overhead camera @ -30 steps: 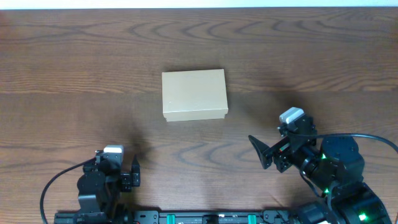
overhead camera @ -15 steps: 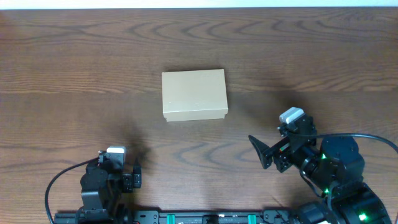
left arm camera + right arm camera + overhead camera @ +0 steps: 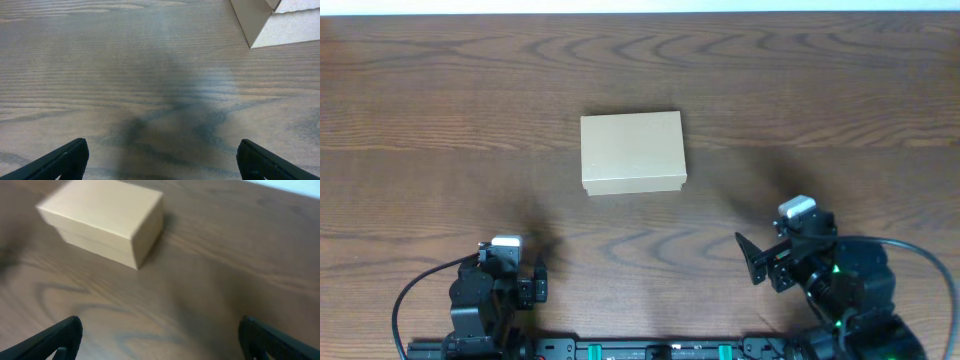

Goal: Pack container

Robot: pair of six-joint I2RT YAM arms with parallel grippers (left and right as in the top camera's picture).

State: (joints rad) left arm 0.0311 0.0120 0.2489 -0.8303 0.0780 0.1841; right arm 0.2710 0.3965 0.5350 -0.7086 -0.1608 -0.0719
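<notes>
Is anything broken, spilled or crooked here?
No, nothing stands out. The cardboard box sits closed and undamaged on the table, and the left gripper and right gripper are both open, away from it.

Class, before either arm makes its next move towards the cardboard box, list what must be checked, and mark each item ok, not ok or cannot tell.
1. Container flat on the table, seen by both wrist cameras: ok.
2. Lid open for packing: not ok, the flap is down.
3. Left gripper open and empty: ok.
4. Right gripper open and empty: ok.
5. Bare wood between each gripper and the container: ok.
6. Things to pack in view: not ok, none shows in any view.
</notes>
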